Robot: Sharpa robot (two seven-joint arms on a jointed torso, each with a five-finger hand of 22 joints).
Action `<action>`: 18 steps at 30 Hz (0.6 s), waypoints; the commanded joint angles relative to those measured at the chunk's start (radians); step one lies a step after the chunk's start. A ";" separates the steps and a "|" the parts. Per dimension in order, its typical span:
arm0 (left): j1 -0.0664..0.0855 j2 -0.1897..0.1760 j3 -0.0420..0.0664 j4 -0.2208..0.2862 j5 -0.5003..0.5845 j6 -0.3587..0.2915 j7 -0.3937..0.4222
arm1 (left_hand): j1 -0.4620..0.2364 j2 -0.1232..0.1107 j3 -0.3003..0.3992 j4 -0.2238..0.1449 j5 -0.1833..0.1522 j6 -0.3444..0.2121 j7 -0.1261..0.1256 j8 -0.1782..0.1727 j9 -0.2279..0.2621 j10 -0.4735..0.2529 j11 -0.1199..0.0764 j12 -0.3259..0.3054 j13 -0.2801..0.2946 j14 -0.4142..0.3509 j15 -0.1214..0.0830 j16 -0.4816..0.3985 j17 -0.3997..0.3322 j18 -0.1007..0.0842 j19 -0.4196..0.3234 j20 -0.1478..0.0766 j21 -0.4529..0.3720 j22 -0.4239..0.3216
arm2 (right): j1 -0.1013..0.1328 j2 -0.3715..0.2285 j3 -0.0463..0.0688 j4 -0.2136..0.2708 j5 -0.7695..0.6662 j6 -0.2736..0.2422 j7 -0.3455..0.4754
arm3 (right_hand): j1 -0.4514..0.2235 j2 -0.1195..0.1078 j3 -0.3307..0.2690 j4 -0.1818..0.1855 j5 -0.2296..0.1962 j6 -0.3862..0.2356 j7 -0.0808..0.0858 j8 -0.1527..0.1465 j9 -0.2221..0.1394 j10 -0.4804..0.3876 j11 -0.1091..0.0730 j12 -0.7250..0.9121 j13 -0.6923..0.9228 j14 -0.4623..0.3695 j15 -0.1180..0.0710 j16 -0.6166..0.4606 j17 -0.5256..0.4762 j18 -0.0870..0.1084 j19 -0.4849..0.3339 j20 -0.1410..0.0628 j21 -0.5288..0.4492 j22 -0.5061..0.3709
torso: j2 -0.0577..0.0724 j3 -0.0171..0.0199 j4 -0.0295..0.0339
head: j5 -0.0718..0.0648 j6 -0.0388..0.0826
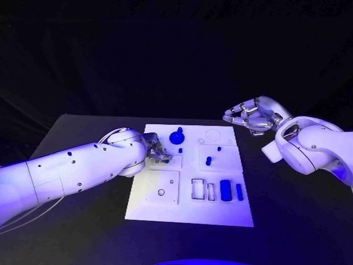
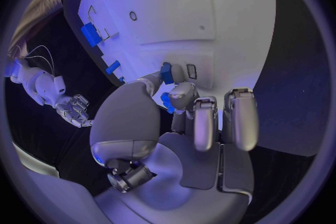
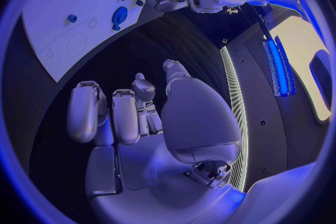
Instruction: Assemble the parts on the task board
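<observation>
The white task board [image 1: 165,207] lies in the middle of the black table. My left hand [image 1: 155,154] is low over the board's left side. In the left wrist view its thumb and a finger pinch a small blue part [image 2: 167,73] just above the board [image 2: 210,5], beside a small rectangular slot [image 2: 192,71]. My right hand [image 1: 252,116] hangs in the air off the board's far right corner, fingers loosely bent and apart, holding nothing [image 3: 140,117]. A round blue knob part [image 1: 176,135] stands at the board's far side.
A small blue peg [image 1: 208,161] stands mid-board. Two blue blocks [image 1: 225,190] [image 1: 239,191] lie at the near right, next to an outlined frame [image 1: 197,188]. A thin drawn circle is at the far right. Bare table surrounds the board.
</observation>
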 commanded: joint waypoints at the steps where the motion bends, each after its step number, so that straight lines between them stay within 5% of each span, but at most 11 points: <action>1: -0.006 0.000 -0.006 -0.005 0.002 0.011 -0.024 | -0.014 -0.001 -0.006 -0.001 0.003 0.003 0.005 -0.006 -0.030 0.004 0.002 0.004 0.001 0.097 -0.007 0.005 0.236 -0.007 0.007 -0.002 -0.001 0.053 | 0.000 0.002 0.000 -0.001 -0.010 0.015 0.000 | -0.007 0.001 -0.007 0.000 0.003 0.003 0.004 0.006 -0.001 -0.005 -0.003 0.003 -0.001 0.027 -0.006 -0.007 0.000 0.012 -0.001 -0.002 -0.006 0.081 | 0.000 -0.0004 0.0001 | 0.000 0.001; 18: -0.006 -0.001 -0.005 -0.003 0.009 -0.015 -0.024 | -0.044 -0.004 -0.056 0.000 0.005 0.008 0.004 -0.007 -0.036 0.005 0.001 0.007 0.002 0.097 -0.007 0.005 0.236 -0.008 0.010 -0.003 0.000 0.057 | -0.001 0.002 -0.001 -0.005 -0.007 0.018 -0.003 | 0.035 -0.007 -0.019 -0.023 -0.021 0.002 0.003 0.011 -0.001 -0.005 -0.005 0.005 -0.003 0.028 -0.008 -0.008 0.002 0.012 0.001 -0.003 -0.008 0.082 | 0.001 0.0006 -0.0009 | -0.002 0.004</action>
